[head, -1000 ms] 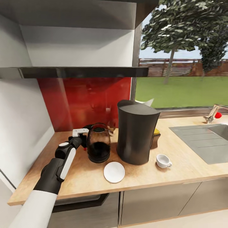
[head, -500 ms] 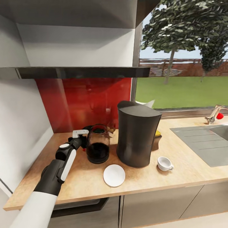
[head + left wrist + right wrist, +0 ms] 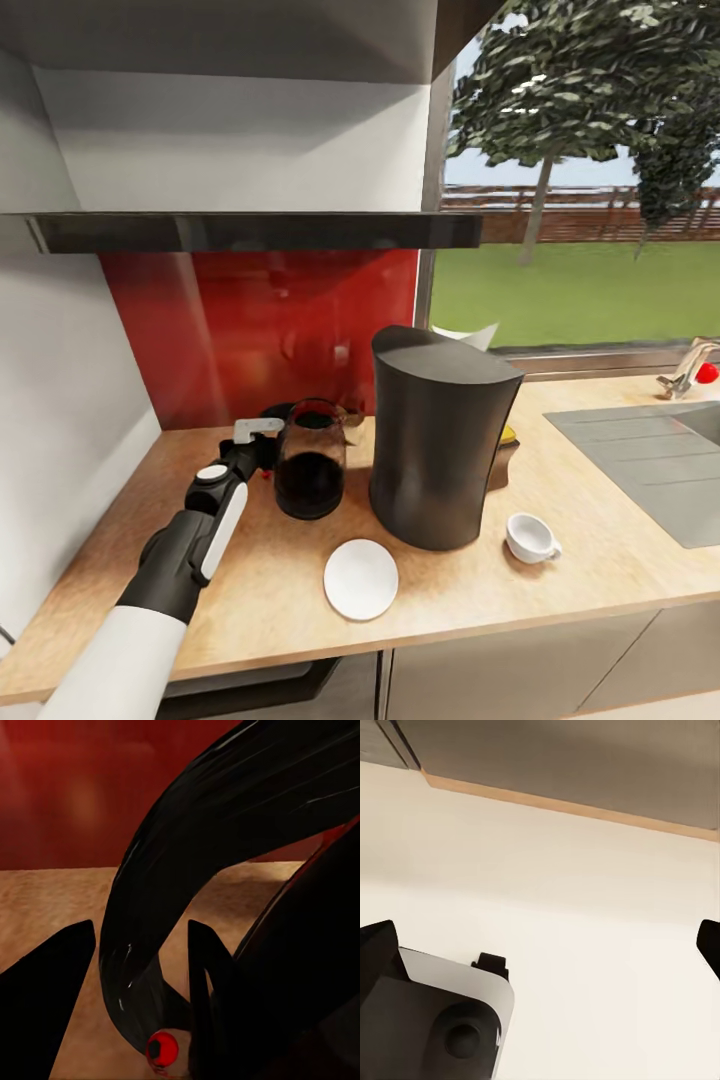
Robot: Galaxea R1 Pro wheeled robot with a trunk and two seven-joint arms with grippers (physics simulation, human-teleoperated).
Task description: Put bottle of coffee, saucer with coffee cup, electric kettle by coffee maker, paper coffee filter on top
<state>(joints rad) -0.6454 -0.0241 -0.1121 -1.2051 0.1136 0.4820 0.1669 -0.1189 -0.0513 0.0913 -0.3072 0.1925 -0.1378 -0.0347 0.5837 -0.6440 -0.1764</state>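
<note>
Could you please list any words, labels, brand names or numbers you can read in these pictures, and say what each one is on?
There is no readable text in these pictures.
The coffee maker is plain dark, with no brand or markings.
The electric kettle shows no scale or label; its red button is unmarked.
The saucer and coffee cup are plain white.

A red glossy backsplash [image 3: 270, 330] ran behind the worktop, between a pale grey wall [image 3: 60, 400] and a window [image 3: 580, 180]. Outside were a green lawn [image 3: 570, 290], a tree [image 3: 570, 80] and a brown fence [image 3: 600, 225]. A grey cupboard [image 3: 240, 40] hung overhead. Dark grey cabinet fronts [image 3: 480, 670] stood below. Daylight was even and soft.
</note>
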